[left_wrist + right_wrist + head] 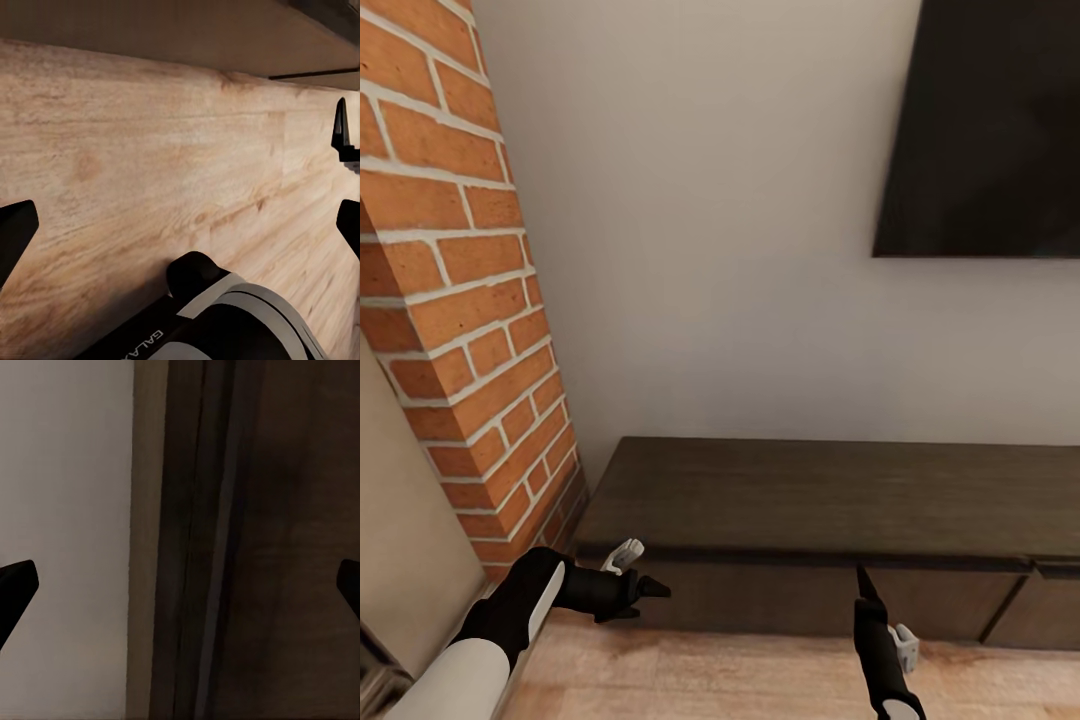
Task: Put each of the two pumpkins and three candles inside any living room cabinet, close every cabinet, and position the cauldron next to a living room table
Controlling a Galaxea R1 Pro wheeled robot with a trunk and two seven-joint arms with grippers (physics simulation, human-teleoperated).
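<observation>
The long, low, dark-brown cabinet (830,500) stands against the white wall, and the drawer fronts (940,600) I can see are shut. My left gripper (650,590) hovers just in front of its left end, above the wood floor. In the left wrist view this gripper (180,229) is open with nothing between its fingertips (15,232). My right gripper (865,585) points up at the cabinet's front edge. It is open too (180,585), facing the cabinet top (262,547). The pumpkins, candles, cauldron and table are out of view.
A red brick column (460,300) rises on the left beside the cabinet's end. A dark TV screen (990,130) hangs on the wall above the cabinet. Light wood floor (740,680) runs in front of the cabinet.
</observation>
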